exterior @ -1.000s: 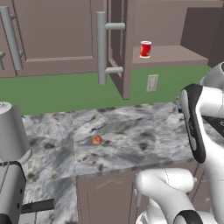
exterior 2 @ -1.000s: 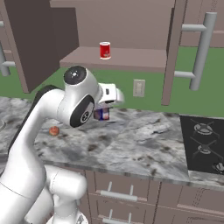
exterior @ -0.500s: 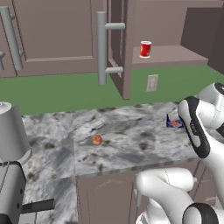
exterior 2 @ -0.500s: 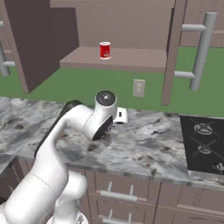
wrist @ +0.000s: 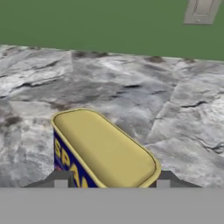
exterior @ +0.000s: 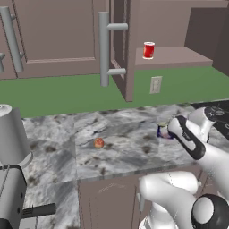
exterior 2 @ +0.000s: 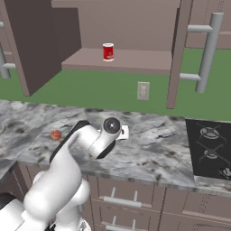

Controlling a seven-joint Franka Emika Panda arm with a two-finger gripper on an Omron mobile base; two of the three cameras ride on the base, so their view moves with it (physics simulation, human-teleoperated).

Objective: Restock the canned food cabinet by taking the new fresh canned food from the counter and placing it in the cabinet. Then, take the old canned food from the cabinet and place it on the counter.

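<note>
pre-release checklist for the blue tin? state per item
1. End effector shut on the old tin: ok.
2. Tin low over the marbled counter; actual contact: cannot tell.
3. Counter around the tin bare: ok.
4. Small red-orange fruit well away from the tin: ok.
5. Red can upright on the cabinet shelf: ok.
6. Cabinet door open: ok.
</note>
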